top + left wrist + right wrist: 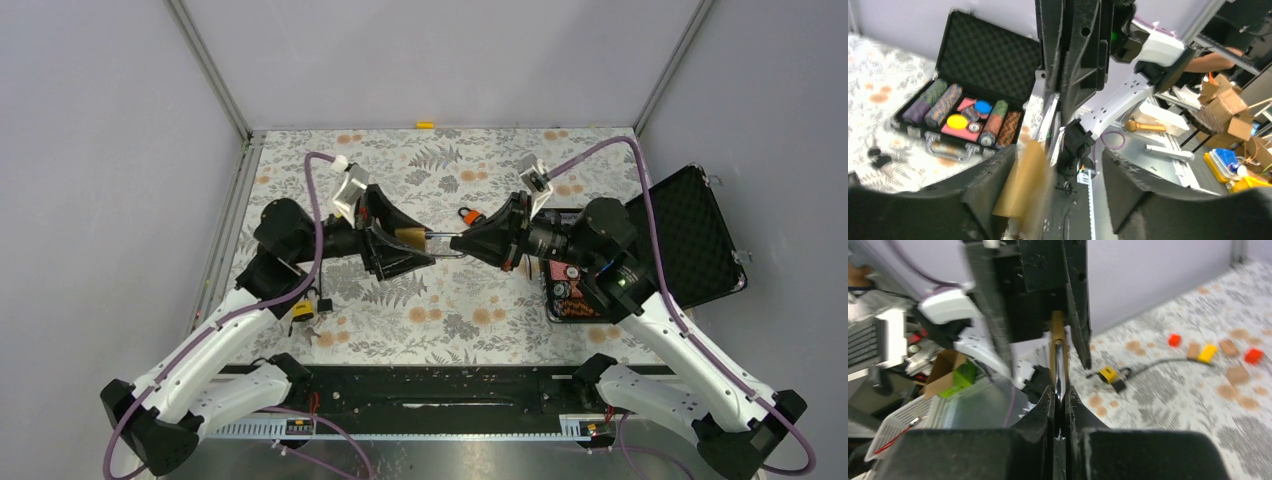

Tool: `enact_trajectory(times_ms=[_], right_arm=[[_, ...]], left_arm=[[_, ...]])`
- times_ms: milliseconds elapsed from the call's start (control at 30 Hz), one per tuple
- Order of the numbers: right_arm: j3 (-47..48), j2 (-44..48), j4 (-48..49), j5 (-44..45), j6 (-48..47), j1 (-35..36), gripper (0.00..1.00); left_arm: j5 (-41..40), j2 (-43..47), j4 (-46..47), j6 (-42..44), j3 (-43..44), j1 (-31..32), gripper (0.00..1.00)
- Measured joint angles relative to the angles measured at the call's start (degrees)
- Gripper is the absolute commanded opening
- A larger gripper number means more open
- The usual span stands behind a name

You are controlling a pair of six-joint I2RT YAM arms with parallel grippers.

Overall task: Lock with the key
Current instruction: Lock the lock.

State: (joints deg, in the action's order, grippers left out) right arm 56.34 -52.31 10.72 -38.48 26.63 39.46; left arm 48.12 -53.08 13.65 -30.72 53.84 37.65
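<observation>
A brass padlock (410, 237) hangs above the middle of the table between my two grippers. My left gripper (425, 250) stands open around its body. In the left wrist view the brass body (1025, 180) leans on the left finger, with a clear gap to the right finger, and the gripper (1060, 155) has its jaws apart. My right gripper (458, 243) faces it and is shut on the padlock's silver shackle (1058, 365), seen edge-on between the right gripper (1059, 392) fingers. The key does not show clearly. A small orange-red piece (467, 214) lies just behind the grippers.
An open black case (690, 235) of poker chips (963, 115) lies at the right. A yellow padlock (303, 310) with a dark attachment sits on the floral cloth near the left arm. Coloured blocks (1208, 352) lie scattered on the cloth.
</observation>
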Motion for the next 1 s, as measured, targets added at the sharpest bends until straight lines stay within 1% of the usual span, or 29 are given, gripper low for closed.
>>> enact_trajectory(times_ms=[100,167,200,367,500,600,633,700,800,933,1000], right_arm=[[-0.24,-0.85,-5.51,0.28,-1.62,-2.89,0.0],[-0.26,-2.14,-9.97,-0.52,-3.63,-4.74,0.0],[-0.2,-2.56,-12.07,-1.05,-4.85,-5.07,0.0],[1.64,-5.55,-25.07,-1.57,-12.2,-6.16,0.0],[3.43,-8.22,-32.06,-2.58,-17.22,-6.23,0.0],[4.66,-9.84,-34.88,-4.63,-19.89,-6.23,0.0],[4.9,-10.23,-35.36,-5.62,-20.61,-6.23,0.0],[5.05,-10.73,-35.78,-7.19,-21.62,-6.23,0.0],[5.33,-11.1,-35.82,-8.61,-22.53,-6.21,0.0],[5.38,-11.1,-35.8,-10.78,-23.65,-6.23,0.0],[5.38,-11.08,-35.8,-12.13,-24.2,-6.23,0.0]], left_arm=[[-1.38,-0.07,-5.22,2.49,-0.26,-1.14,0.87],[-3.43,-0.09,-9.73,5.33,-0.52,-1.66,0.93],[-4.04,-0.17,-11.56,6.75,-0.63,-1.84,0.94],[-4.79,-1.68,-20.37,16.04,0.44,-1.95,0.95],[-2.93,-8.33,-28.81,23.69,5.01,-1.9,0.9],[-0.85,-13.97,-34.12,28.48,7.48,-1.09,0.89],[-0.55,-15.85,-36.0,30.1,8.11,-0.17,0.85],[-0.31,-18.97,-39.45,32.85,9.16,1.84,0.75],[0.2,-22.38,-44.02,36.13,10.69,4.26,0.56],[1.49,-23.8,-47.17,38.88,12.17,5.09,0.39],[2.38,-23.8,-48.0,39.85,12.74,5.07,0.33]])
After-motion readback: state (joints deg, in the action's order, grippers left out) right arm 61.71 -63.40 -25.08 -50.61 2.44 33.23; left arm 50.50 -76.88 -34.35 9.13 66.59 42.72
